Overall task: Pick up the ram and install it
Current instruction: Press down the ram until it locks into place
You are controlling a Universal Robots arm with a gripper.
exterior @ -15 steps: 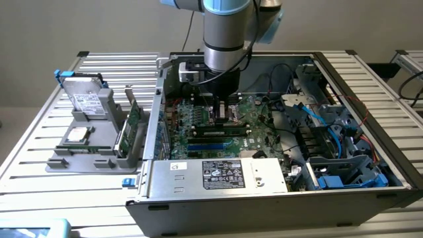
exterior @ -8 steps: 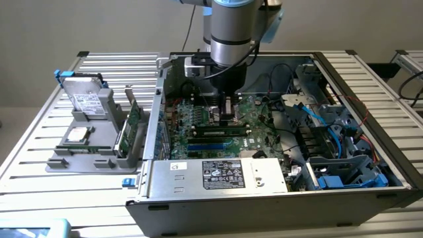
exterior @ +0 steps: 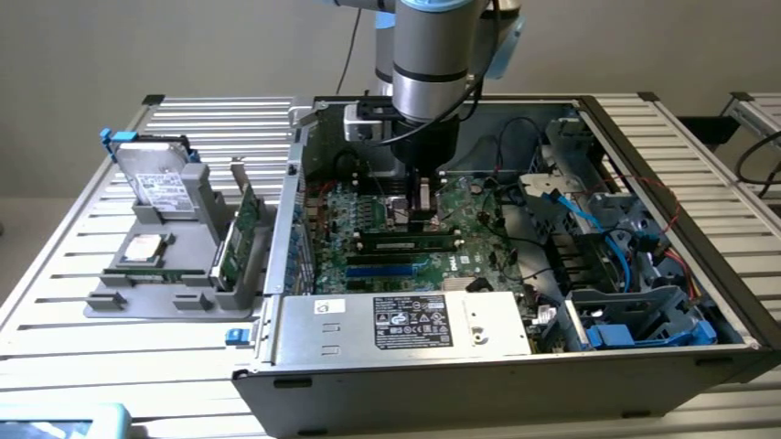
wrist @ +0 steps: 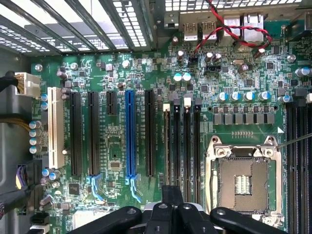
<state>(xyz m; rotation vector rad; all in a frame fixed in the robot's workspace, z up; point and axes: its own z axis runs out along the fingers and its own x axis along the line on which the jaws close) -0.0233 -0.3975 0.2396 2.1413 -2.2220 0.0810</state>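
Arm down inside the open PC case (exterior: 635,274).
The gripper (exterior: 422,212) hovers over the motherboard (wrist: 117,161) with its fingers (wrist: 172,195) closed, holding nothing I can make out. The ram (exterior: 409,245) sits seated in a slot just below it, near the blue slot (exterior: 388,270).

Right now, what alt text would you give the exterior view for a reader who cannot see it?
A robot arm's gripper reaches down into an open grey computer case, shut above a long, narrow green ram strip lying along the green motherboard. On the exterior view's left, a grey plastic holder carries a silver drive and a green expansion card.
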